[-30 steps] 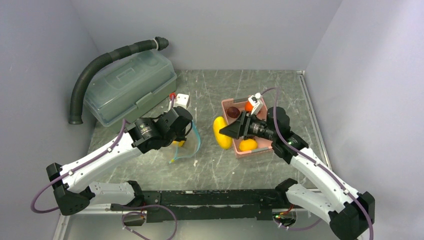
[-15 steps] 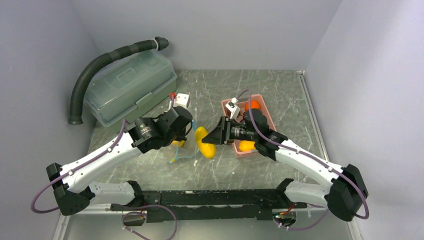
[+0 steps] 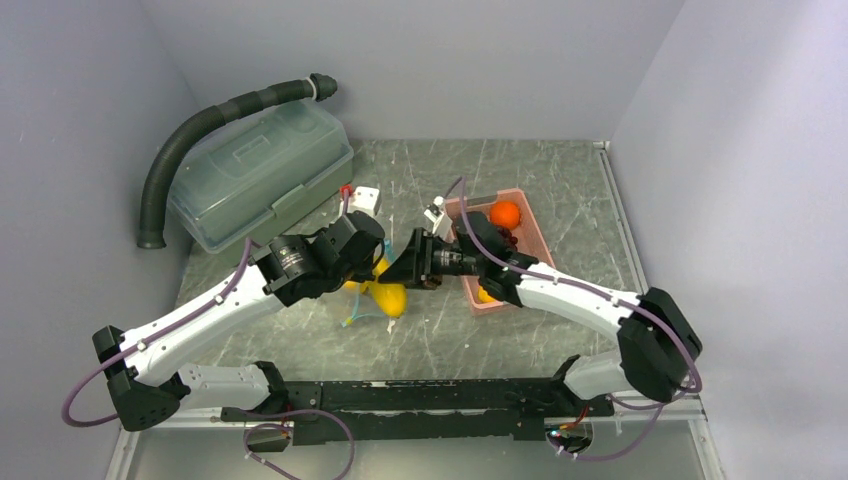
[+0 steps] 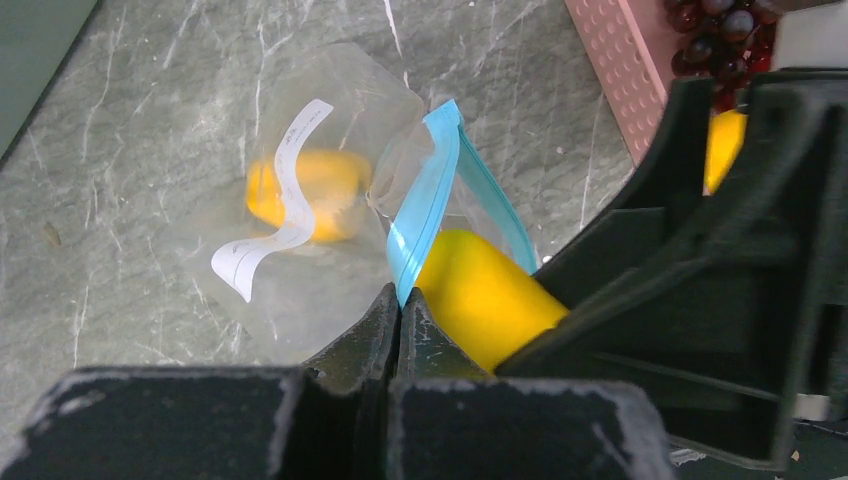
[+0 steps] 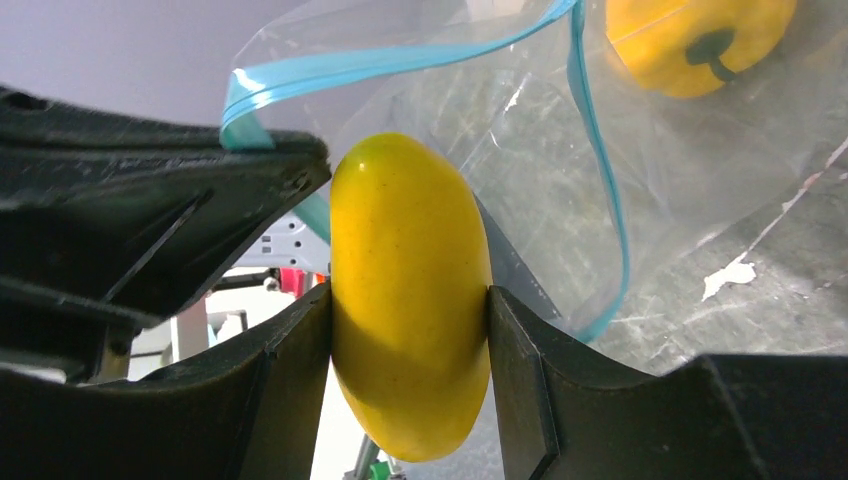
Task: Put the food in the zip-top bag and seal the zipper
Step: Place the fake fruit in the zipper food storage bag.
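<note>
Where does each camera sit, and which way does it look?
Top external: above and behind, looking down on the grey marbled table; white left arm and right arm show.
Left wrist: on its arm, facing along the left gripper, shut on the teal zipper strip of the clear plastic bag.
Right wrist: on its arm, facing along the right gripper, clamped on a yellow oval toy mango.
Both wrist views share that mango, the strip and a yellow bell pepper inside the bag.

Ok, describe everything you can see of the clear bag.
The bag is clear, thin, crumpled plastic lying on the table, with a teal zip strip along its open mouth and a curled white label. One yellow bell pepper is inside. The left gripper pinches the strip, lifting the mouth; the right gripper holds a mango at the opening.
</note>
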Tool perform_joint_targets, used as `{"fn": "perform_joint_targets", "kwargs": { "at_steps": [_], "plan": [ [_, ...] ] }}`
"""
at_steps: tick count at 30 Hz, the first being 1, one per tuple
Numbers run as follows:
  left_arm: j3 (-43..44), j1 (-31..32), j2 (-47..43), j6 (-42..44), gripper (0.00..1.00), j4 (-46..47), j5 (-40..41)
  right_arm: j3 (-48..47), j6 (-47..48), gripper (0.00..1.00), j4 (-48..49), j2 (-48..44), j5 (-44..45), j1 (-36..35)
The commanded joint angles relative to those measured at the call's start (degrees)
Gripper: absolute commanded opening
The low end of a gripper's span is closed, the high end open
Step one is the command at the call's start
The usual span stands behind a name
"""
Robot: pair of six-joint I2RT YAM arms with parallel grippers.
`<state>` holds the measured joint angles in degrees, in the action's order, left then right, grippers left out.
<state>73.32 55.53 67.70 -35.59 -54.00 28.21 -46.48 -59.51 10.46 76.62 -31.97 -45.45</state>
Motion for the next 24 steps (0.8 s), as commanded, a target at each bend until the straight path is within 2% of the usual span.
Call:
{"fn": "perform_joint_targets", "kwargs": {
  "at_steps": [1, 11, 18, 24],
  "plan": [
    [-0.29, -0.21, -1.06, -0.08, 0.0, 2.47, -1.35, -4.09, -4.89, 0.31, 4.74, 2.71, 1.13, -1.53],
    [-1.6, -0.23, -2.06, 0.38, 0.0, 4.19, -4.67, -5.81, -11.71, 0.29, 4.83, 7.62, 8.27, -2.74],
    [-2.52, -0.24, -2.29, 0.66, 0.0, 6.63, -8.43, -8.41, -13.1, 0.3, -2.06, 8.0, 18.31, -3.63],
    [-2.2, -0.22, -2.77, 0.09, 0.0, 6.61, -8.48, -9.33, -13.1, 0.3, -5.24, 8.51, 18.31, -4.83]
  ]
}}
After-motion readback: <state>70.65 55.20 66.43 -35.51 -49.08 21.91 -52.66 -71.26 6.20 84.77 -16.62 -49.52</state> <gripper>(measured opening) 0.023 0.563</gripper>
